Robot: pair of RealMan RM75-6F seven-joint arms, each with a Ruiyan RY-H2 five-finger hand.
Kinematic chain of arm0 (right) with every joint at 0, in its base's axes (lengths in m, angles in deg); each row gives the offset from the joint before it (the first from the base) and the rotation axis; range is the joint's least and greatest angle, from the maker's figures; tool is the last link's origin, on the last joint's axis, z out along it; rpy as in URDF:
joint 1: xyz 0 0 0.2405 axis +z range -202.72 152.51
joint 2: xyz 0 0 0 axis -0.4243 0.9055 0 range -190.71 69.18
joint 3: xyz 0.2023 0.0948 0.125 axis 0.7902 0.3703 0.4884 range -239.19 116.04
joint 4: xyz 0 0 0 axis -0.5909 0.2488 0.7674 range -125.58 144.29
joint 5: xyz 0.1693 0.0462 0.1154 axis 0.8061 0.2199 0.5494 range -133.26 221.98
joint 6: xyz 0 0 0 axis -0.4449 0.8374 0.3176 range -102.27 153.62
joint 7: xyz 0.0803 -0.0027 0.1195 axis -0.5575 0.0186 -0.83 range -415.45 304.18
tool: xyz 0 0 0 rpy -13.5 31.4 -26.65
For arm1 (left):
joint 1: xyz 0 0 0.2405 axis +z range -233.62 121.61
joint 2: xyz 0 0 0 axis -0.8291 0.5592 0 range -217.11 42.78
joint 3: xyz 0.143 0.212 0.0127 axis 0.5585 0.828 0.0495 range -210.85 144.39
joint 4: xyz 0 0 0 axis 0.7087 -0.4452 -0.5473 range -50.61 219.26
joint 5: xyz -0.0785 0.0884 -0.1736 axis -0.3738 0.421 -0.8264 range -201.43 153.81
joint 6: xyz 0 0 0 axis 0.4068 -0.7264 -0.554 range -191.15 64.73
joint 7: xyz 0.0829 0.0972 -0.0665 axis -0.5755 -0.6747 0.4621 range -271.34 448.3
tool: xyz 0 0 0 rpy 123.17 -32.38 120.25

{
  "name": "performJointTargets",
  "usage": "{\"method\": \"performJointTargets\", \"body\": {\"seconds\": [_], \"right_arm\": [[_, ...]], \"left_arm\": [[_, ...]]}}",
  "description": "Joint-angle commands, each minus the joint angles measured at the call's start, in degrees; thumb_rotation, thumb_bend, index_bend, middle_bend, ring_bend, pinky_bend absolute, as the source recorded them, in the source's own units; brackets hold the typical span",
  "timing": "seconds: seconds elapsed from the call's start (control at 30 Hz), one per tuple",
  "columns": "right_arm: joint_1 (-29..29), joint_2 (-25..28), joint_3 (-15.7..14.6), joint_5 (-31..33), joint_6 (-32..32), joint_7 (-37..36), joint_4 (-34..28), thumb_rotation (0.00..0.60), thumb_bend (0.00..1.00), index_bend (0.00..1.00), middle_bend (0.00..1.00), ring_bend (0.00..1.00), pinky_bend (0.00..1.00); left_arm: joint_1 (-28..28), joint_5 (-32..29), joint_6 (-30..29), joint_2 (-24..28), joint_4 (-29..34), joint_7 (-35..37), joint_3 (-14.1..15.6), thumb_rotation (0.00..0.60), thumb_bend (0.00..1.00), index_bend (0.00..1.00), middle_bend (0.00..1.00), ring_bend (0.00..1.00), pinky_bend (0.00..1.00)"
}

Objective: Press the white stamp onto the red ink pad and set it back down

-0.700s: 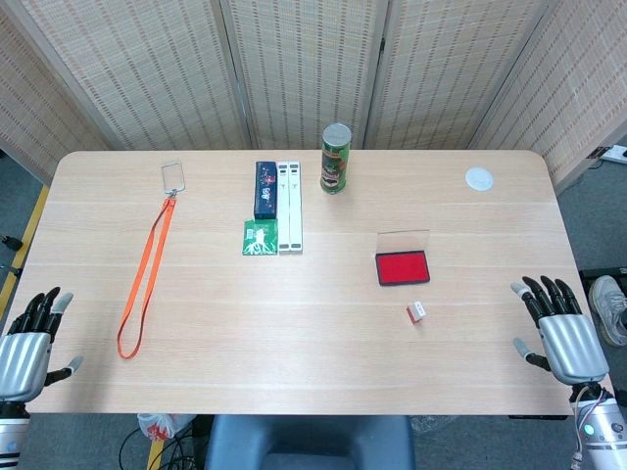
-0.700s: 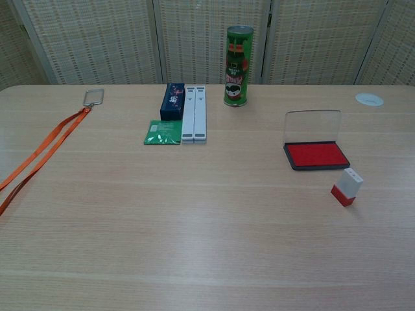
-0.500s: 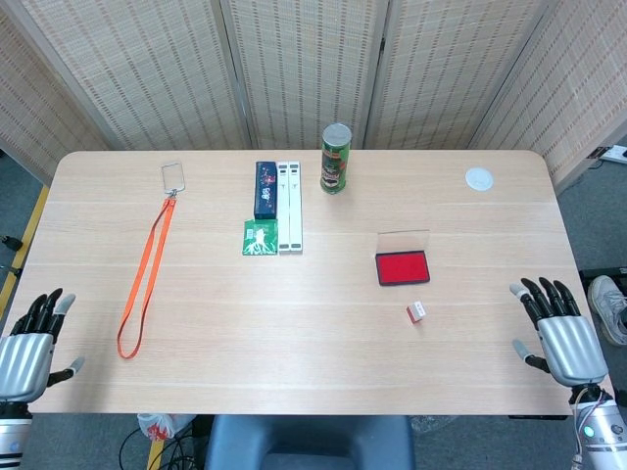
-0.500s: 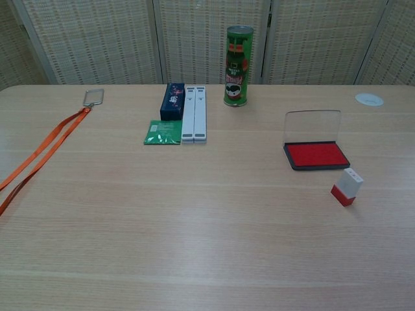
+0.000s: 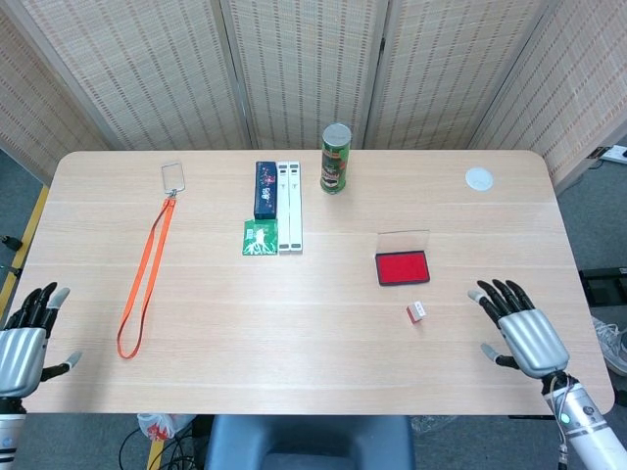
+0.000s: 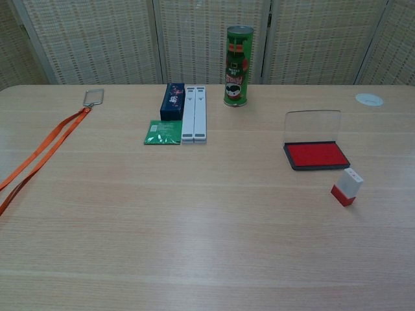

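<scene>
My right hand (image 5: 521, 331) hovers empty, fingers apart, right of the stamp (image 5: 416, 311), which stands just near of the pad (image 5: 403, 267); left hand (image 5: 22, 336) likewise spread.

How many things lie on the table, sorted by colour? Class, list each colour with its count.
Red and white: 1, the stamp
Red: 1, ink pad
Green: 2, can, packet
Orange: 1, lanyard
Dark blue: 1, box
White: 2, long box, disc
Total: 8
</scene>
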Motion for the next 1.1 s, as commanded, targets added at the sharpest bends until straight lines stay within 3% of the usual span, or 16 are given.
{"method": "performJointTargets", "body": {"seconds": [0.03,0.27,0.43,0.7,1.1], "right_arm": [[5.7,1.5,1.8,2.9,-8.4,4.5,-2.2,0.600,0.25,0.16,0.03,0.00,0.00],[13.2,-0.6,5.5,13.4,-19.7,12.4,-2.7,0.600,0.25,0.21,0.01,0.00,0.00],[16.8,-4.6,6.8,18.9,-24.2,12.2,0.2,0.600,0.25,0.21,0.00,0.00,0.00],[20.2,-8.8,6.2,21.1,-27.2,11.9,3.6,0.600,0.25,0.21,0.00,0.00,0.00],[21.7,-9.4,4.1,23.2,-27.9,13.0,4.2,0.600,0.25,0.21,0.00,0.00,0.00]], "left_arm": [[0.1,0.0,-0.1,-0.2,0.1,-0.3,0.1,0.600,0.20,0.02,0.06,0.05,0.26],[-0.4,-1.5,-0.1,-2.5,-1.5,-4.3,-0.8,0.600,0.20,0.03,0.06,0.05,0.26],[-0.5,-1.9,0.0,-2.5,-1.8,-3.7,-1.0,0.600,0.20,0.03,0.06,0.05,0.26],[0.5,0.3,-1.9,-1.3,-1.1,-1.0,-0.2,0.600,0.20,0.03,0.03,0.05,0.26],[0.5,-0.2,-1.4,-1.1,-1.0,-0.9,-0.3,0.600,0.20,0.03,0.03,0.05,0.26]]}}
